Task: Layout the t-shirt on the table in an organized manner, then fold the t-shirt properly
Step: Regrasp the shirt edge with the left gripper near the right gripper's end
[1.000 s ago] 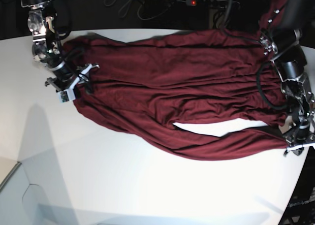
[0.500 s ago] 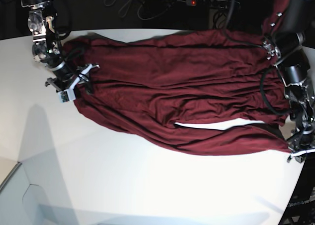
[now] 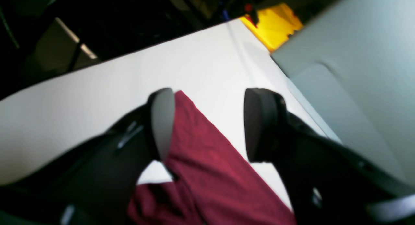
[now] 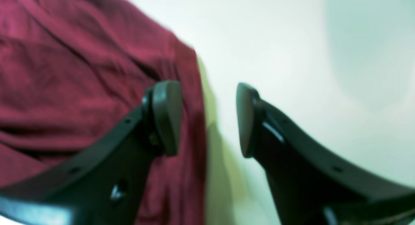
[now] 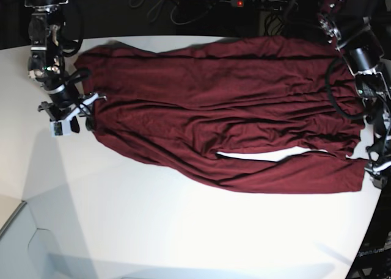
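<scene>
- My left end effector stands apart over the t-shirt corner near the tabletop edge.
- My right end effector gapes, holding nothing.

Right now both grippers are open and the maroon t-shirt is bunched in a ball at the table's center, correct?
Not quite. The left gripper and right gripper are open, but the t-shirt is not balled up. The base view shows it stretched out lengthwise across the table, reaching from one gripper to the other, wrinkled, with a sliver of white showing through near its lower edge.
</scene>
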### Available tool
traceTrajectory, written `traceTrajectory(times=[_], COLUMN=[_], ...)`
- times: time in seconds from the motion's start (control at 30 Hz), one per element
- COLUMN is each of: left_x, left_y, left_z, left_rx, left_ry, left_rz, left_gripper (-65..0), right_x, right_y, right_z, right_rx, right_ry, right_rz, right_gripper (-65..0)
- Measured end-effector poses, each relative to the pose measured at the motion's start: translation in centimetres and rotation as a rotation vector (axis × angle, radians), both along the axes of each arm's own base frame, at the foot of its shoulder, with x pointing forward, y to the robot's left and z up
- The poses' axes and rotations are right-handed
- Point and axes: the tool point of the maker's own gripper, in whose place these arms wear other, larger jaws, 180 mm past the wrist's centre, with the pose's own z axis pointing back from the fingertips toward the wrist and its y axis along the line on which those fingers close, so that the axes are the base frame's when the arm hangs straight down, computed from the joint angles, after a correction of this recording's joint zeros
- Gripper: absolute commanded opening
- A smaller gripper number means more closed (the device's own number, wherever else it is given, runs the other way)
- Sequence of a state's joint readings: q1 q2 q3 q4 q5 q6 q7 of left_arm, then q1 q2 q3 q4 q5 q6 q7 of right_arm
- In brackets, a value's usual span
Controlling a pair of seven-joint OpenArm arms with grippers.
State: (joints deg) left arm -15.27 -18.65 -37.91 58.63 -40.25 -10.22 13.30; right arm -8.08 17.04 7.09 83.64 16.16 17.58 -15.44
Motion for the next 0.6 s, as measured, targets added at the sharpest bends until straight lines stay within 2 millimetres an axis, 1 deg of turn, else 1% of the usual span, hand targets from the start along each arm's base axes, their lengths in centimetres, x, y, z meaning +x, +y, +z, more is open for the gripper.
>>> traceTrajectory(times=[0.07,0.13,0.2,0.27,0.3,0.37,0.4,0.47,0.53,0.57,0.6], left_x=[-1.3,-2.6,-3.6,-4.4,-4.7,-5.2,-5.4,-5.8,-5.9,-5.6,-5.1], left_y=[-0.9,-2.4,-4.0,-6.2,-6.6,-6.5,-6.1,-5.9,-6.0,-6.1,-6.2], left_z=[-1.2,-3.2,-4.8,-6.8,-7.4,-8.3,-8.7,-9.5,-10.0,-10.0,-10.0], left_rx=[-0.012,-0.042,-0.077,-0.115,-0.127,-0.139,-0.141,-0.151,-0.161,-0.163,-0.156], left_ry=[0.042,0.089,0.107,0.151,0.157,0.173,0.180,0.200,0.218,0.216,0.218], left_rz=[-0.031,-0.058,-0.060,-0.101,-0.103,-0.093,-0.082,-0.072,-0.077,-0.079,-0.082], left_gripper=[-31.7,-31.7,-32.6,-38.4,-42.2,-51.0,-56.0,-65.0,-64.3,-63.5,-64.3], right_x=[0.3,0.5,1.0,1.3,1.3,1.2,1.1,1.1,1.2,1.2,1.1], right_y=[-0.2,-0.3,0.1,0.7,0.9,0.7,0.7,1.2,1.8,1.9,1.8], right_z=[0.5,0.6,0.9,1.0,1.0,0.9,0.8,0.7,0.6,0.6,0.6], right_rx=[-0.002,-0.007,-0.002,0.012,0.015,0.013,0.010,0.008,0.017,0.019,0.018], right_ry=[-0.015,-0.012,-0.021,-0.031,-0.033,-0.027,-0.023,-0.018,-0.020,-0.020,-0.020], right_rz=[-0.003,-0.003,0.005,0.009,0.009,0.008,0.011,0.027,0.036,0.035,0.036], right_gripper=[-36.6,-36.6,-36.6,-36.6,-36.6,-36.6,-36.6,-36.6,-36.6,-36.7,-36.8])
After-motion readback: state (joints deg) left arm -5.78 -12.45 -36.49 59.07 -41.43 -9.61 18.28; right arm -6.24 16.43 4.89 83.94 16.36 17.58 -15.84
